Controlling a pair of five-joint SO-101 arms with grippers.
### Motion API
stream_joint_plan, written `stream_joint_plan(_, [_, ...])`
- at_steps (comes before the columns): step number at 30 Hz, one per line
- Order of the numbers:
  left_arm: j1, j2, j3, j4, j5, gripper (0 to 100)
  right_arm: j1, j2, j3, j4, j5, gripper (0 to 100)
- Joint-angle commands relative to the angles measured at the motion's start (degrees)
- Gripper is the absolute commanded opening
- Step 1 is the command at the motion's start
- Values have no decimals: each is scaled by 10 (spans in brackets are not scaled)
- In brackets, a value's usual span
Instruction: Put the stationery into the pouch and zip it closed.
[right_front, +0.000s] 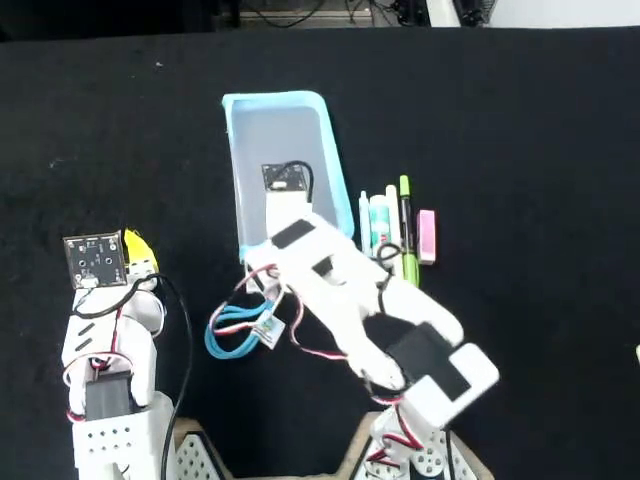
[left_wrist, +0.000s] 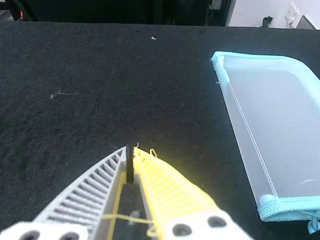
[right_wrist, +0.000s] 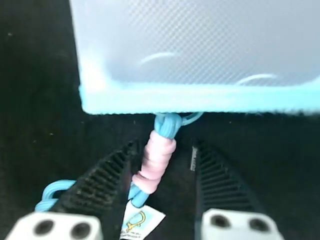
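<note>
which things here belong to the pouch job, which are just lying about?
Job:
pouch
green pen
white pens
pink eraser
blue cord tied to the pouch

Lying about:
cables past the table's far edge
black table cloth

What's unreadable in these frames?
Pouch near end, high view: under the right arm; zip state unclear.
Pens near ends, high view: partly behind that arm.
Cord tag, right wrist view: cut by the edge.
</note>
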Motion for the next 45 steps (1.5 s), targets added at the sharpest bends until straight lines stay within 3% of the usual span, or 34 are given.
stream_joint_plan(1, [-4, -4, 12, 1, 3, 30, 17, 49, -63, 80, 49, 144])
stream_joint_plan(4, [-4, -4, 12, 1, 3, 30, 27, 72, -102, 137, 123, 4])
stream_joint_plan(12, [-4, -4, 12, 2, 3, 30, 54, -29, -117, 280, 336, 11])
stream_joint_plan(16, [-4, -4, 12, 2, 3, 30, 61, -50, -51, 269, 493, 12])
stream_joint_plan(18, [-3, -4, 12, 2, 3, 30, 63, -44, -20, 239, 529, 12])
stream_joint_plan(25, [-1, -4, 12, 2, 3, 30, 55, -85, -44, 279, 530, 19])
stream_joint_plan(28, [-3, -4, 12, 2, 3, 30, 37, -112, -37, 280, 500, 102])
stream_joint_plan(32, [-3, -4, 12, 2, 3, 30, 25, -118, -9, 230, 477, 176])
stream_joint_plan(45, [-2, -4, 12, 0, 3, 30, 25, -123, 82, 63, 519, 180])
